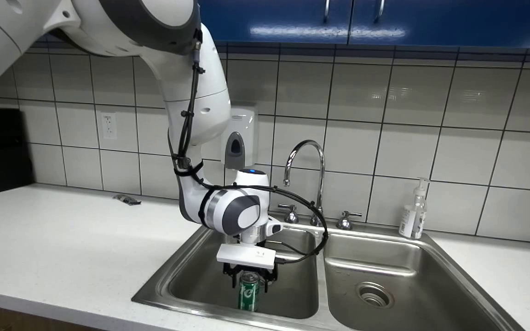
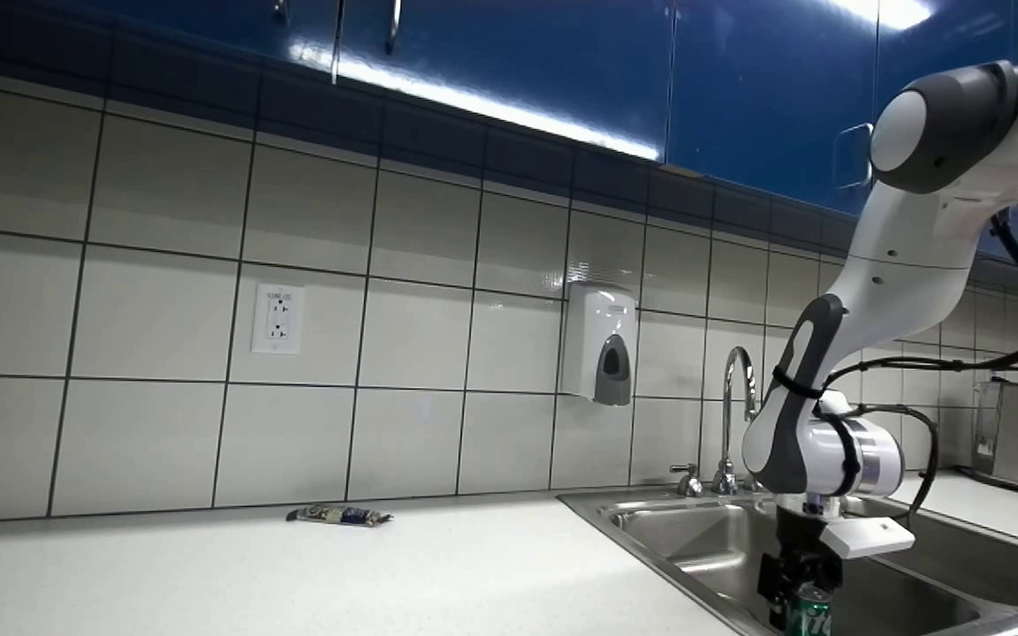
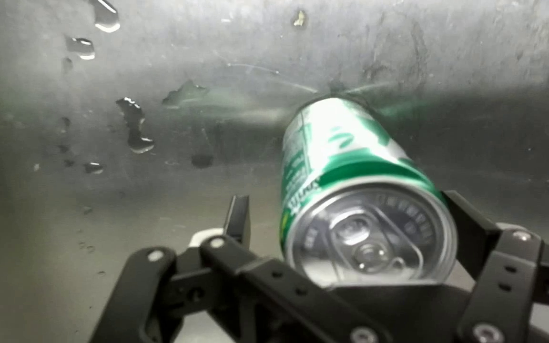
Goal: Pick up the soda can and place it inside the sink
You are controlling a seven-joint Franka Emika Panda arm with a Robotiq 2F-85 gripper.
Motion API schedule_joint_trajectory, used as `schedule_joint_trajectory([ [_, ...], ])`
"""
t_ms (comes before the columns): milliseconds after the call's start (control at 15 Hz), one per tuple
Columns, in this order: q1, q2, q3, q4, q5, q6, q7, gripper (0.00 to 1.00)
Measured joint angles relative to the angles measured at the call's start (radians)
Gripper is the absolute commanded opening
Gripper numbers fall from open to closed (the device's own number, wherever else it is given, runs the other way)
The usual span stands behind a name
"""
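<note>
The green soda can [image 1: 248, 296] with a silver top is in the left basin of the steel sink [image 1: 322, 289], near its front wall. It also shows in an exterior view [image 2: 809, 616], cut by the lower edge. In the wrist view the can [image 3: 350, 147] has its base against the metal of the sink [image 3: 236, 62]. My gripper [image 3: 346, 205] is open around the can's top, pointing down. A gap shows between the left finger and the can; the right finger is close to it, contact unclear. The gripper [image 1: 250, 286] is low inside the basin.
The chrome faucet [image 1: 322, 184] and its handles stand behind the basins. A clear pump bottle [image 1: 414, 211] stands at the back right corner. A wrapper [image 2: 341, 515] lies on the counter. The soap dispenser [image 2: 599, 344] is on the wall. The right basin has a round drain [image 1: 374, 295].
</note>
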Motion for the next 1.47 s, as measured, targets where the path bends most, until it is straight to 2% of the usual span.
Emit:
schedule_joint_trajectory([
  [400,0.000,-0.078,0.017,-0.016,-0.002,-0.001,0.000,1.00],
  [1000,0.006,-0.306,0.054,-0.125,0.006,-0.026,-0.006,1.00],
  [1200,0.030,-0.399,0.051,-0.175,0.015,-0.080,-0.006,1.00],
  [1467,0.100,-0.523,0.032,-0.243,0.033,-0.168,-0.004,1.00],
])
